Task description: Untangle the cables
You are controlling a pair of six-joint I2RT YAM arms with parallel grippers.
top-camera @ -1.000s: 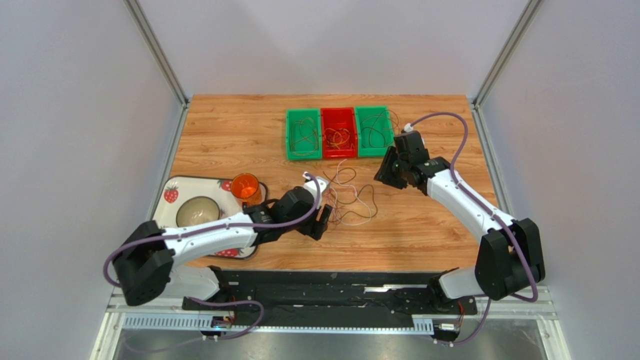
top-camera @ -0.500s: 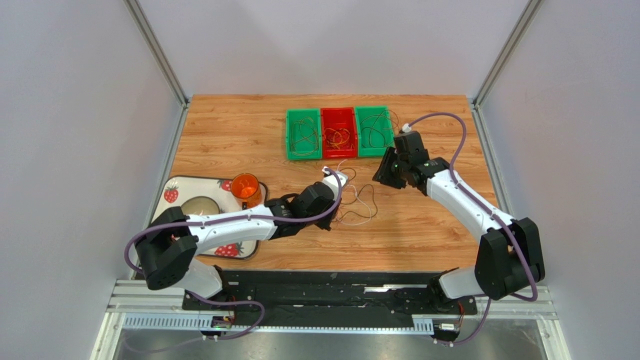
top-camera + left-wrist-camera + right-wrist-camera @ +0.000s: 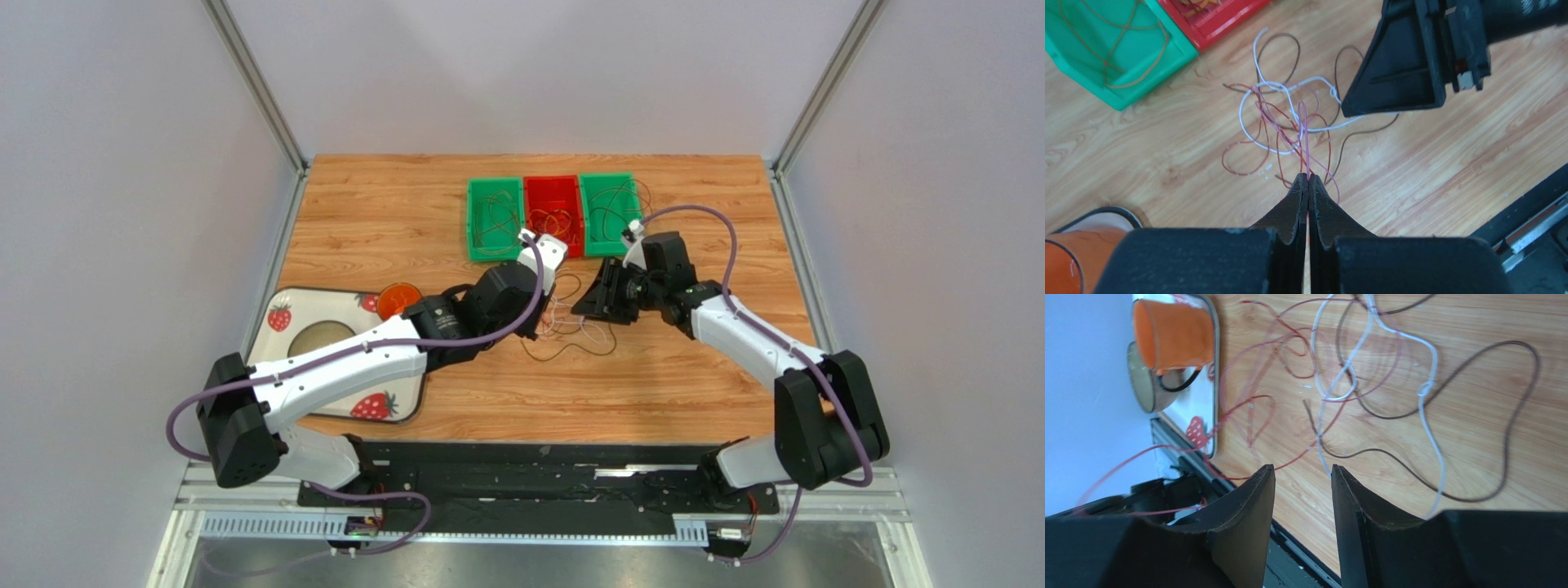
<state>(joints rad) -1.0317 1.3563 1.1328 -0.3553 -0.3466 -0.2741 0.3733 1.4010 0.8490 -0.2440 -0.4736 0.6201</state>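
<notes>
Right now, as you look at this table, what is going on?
Two robot arms are working on a tangle of cables on the wooden table. The left gripper is shut on one thin red cable that runs up from the tangle. The right gripper is open beside the same tangle, gripping nothing. More wires lie in the three bins at the far edge.

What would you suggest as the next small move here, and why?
Probably lower the right gripper and pin the white cable: its jaws stand open over the tangle, while the left gripper is shut on a red cable running into it.
</notes>
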